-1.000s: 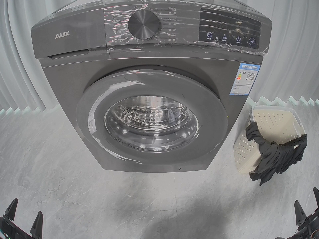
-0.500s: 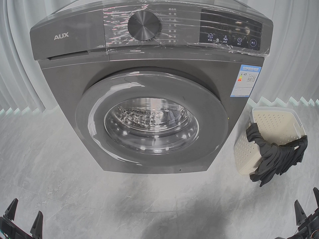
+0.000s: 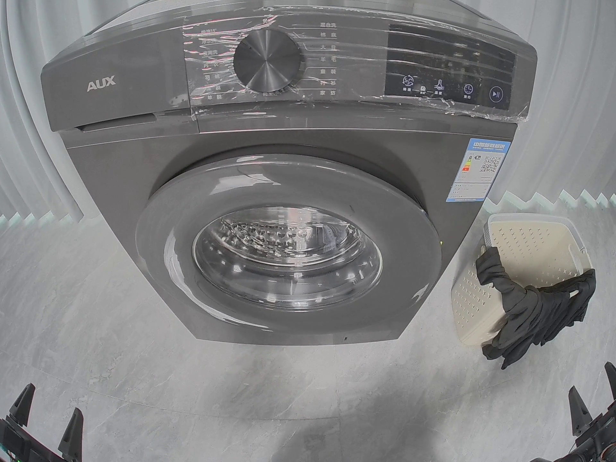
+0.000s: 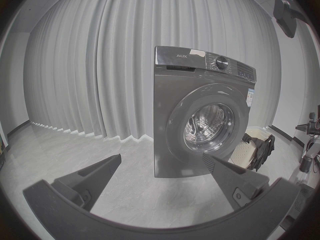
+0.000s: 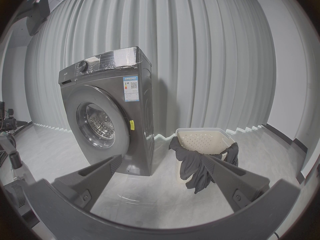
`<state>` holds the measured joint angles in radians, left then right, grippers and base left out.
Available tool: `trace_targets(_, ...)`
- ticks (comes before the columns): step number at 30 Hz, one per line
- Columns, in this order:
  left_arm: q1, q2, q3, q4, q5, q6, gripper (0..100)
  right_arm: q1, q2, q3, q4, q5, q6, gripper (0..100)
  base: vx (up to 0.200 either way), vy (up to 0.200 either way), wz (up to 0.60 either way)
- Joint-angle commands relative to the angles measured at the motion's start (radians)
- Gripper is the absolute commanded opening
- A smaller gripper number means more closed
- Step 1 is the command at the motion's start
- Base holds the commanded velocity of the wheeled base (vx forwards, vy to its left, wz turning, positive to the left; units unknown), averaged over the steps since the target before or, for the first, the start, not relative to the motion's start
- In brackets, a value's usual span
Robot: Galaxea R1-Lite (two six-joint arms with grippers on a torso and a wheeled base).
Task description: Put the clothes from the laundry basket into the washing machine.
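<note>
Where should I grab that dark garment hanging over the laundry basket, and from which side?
Pinch the thick bunch of the dark garment where it spills over the laundry basket rim, probably from the front, slightly above: it hangs loose there.

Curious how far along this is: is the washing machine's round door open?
No, the door of the washing machine sits shut, flush against the machine's grey front.

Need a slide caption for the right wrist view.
Open right claw faces shut washing machine and basket draped with dark clothes.
</note>
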<state>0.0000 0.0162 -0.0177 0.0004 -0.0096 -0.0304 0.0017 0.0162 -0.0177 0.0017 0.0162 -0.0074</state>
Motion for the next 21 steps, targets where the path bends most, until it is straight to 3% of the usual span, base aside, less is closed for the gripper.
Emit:
trace_targets(1, 0.0, -0.016, 0.016, 0.0, 0.0, 0.0, 100, 0.0, -0.016, 0.018, 0.0, 0.001, 0.0, 100, 0.0, 0.2, 0.0)
trace_targets(21, 0.0, -0.016, 0.016, 0.0, 0.0, 0.001, 100, 0.0, -0.016, 0.015, 0.009, 0.002, -0.005, 100, 0.0, 0.0, 0.0)
